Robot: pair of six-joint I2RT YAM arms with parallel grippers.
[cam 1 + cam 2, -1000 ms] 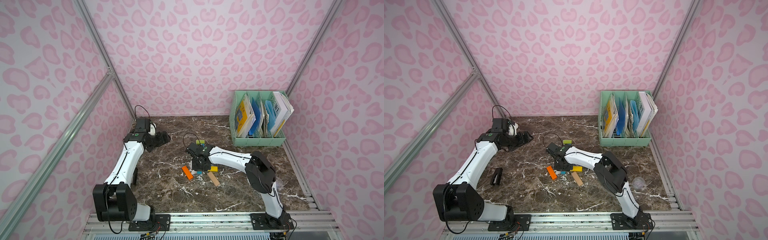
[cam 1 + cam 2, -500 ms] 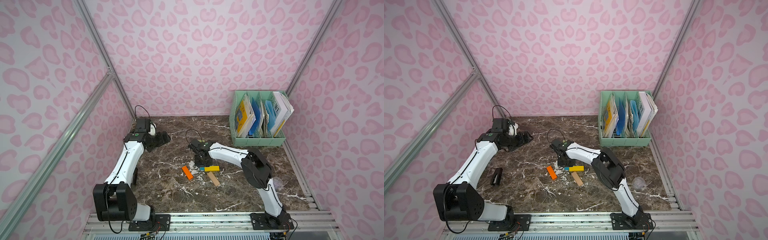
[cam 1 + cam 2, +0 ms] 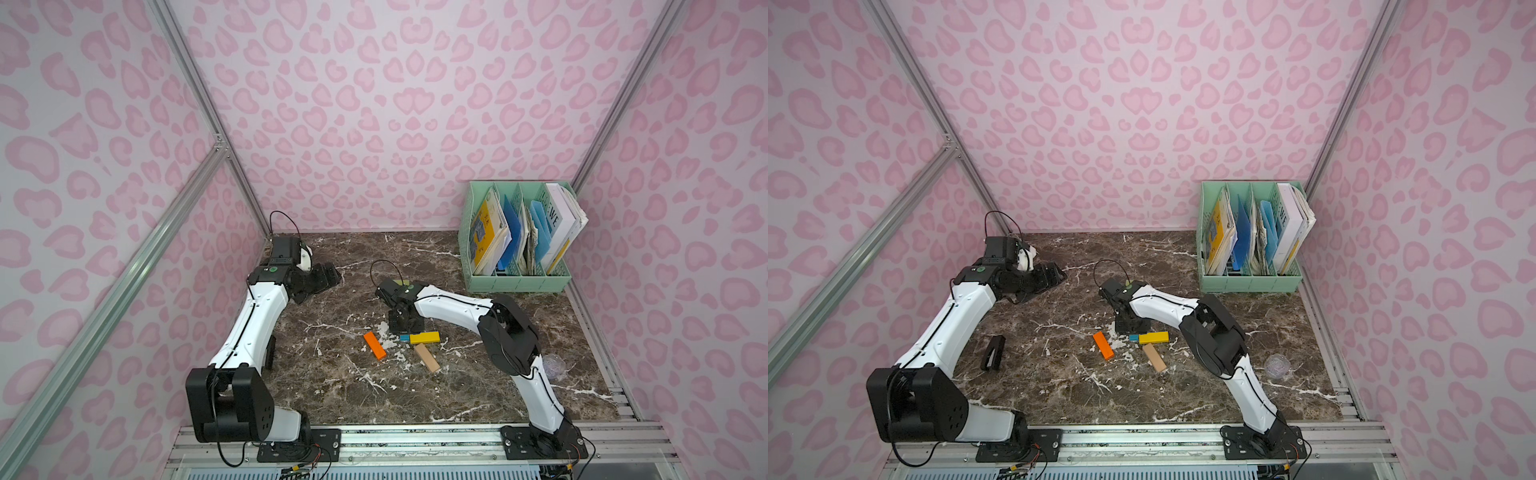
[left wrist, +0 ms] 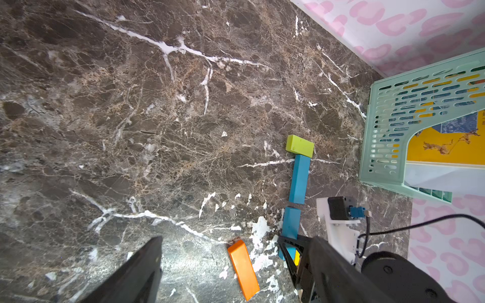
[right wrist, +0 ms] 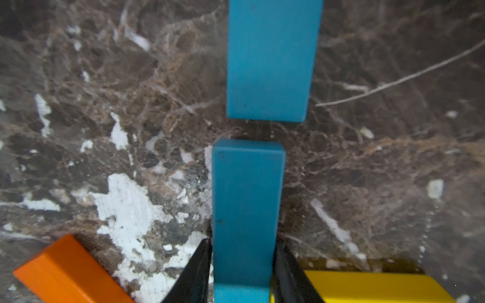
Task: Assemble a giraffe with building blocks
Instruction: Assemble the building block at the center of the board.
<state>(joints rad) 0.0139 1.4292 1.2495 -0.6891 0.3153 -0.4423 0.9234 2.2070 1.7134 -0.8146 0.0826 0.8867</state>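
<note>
At one end of row, short lime-green block [image 4: 300,146] lies flat, slightly skewed, touching end of first blue rectangular bar [image 4: 299,179]. In line after small gap, slightly offset: second blue bar [image 5: 246,210], flat. At its other end, yellow bar [image 3: 424,337] lies crosswise, touching. Aslant and apart to one side: orange bar [image 3: 375,345]. Aslant just beside yellow bar: tan wood bar [image 3: 427,358].
</note>
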